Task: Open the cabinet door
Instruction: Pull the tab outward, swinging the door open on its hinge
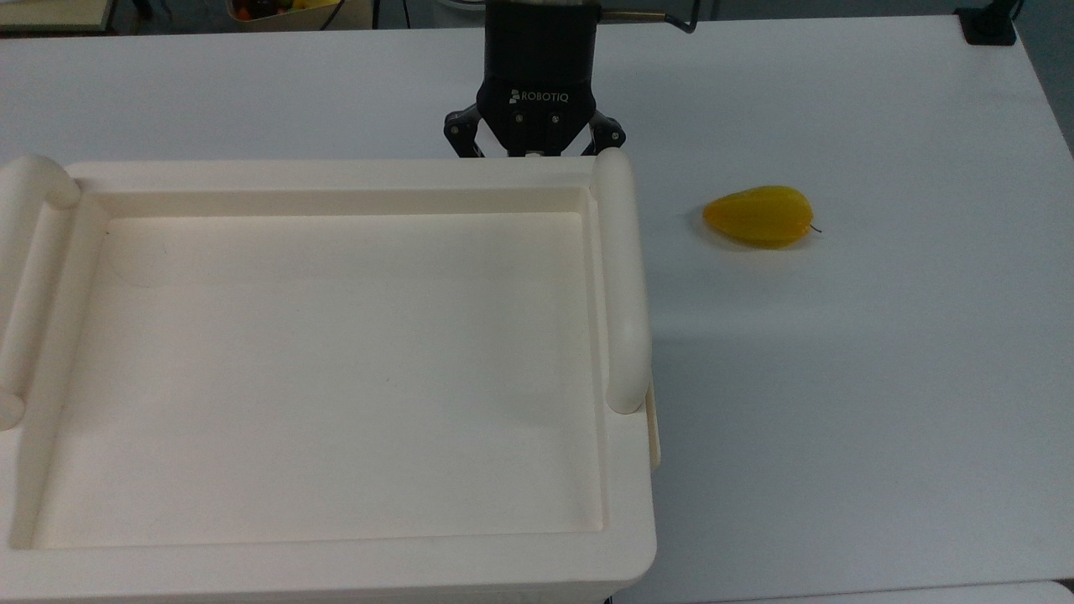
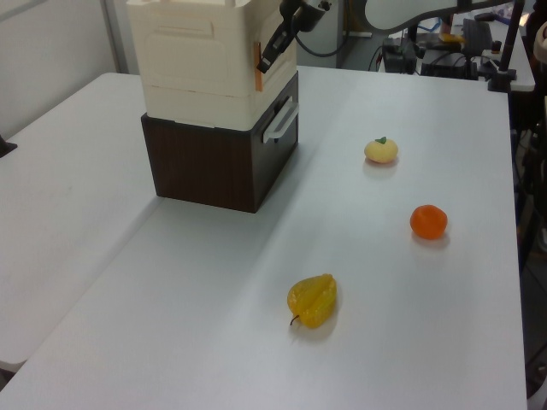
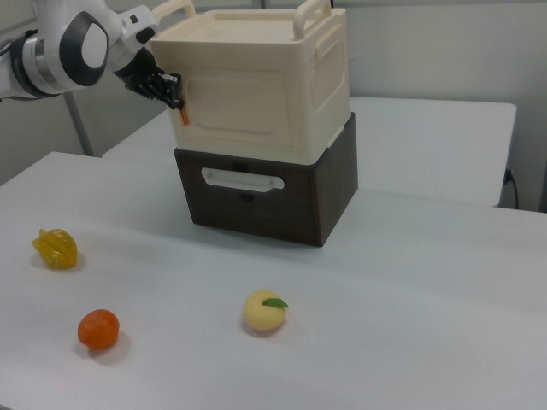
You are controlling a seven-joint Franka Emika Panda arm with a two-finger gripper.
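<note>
The cabinet [image 3: 256, 85] is a large cream box with a tray-like top [image 1: 336, 361] and tube handles, standing on a dark brown base. Its cabinet door [image 3: 244, 104] is the panel facing the right view, and it lies flush with the box. A small orange tab [image 3: 182, 113] sticks out at the door's edge on the right view's left. My gripper [image 3: 168, 88] is up against that edge at the tab. From above, the gripper [image 1: 535, 153] sits just past the cabinet's far rim, its tips hidden behind it. In the left view the gripper [image 2: 267, 58] presses at the cabinet's upper corner.
The dark brown base [image 3: 256, 201] has a drawer with a white handle [image 3: 242, 179]. A yellow star-shaped fruit [image 1: 759, 216], an orange [image 2: 428, 221] and a pale yellow fruit with a green leaf [image 2: 380, 150] lie on the white table [image 1: 881, 377].
</note>
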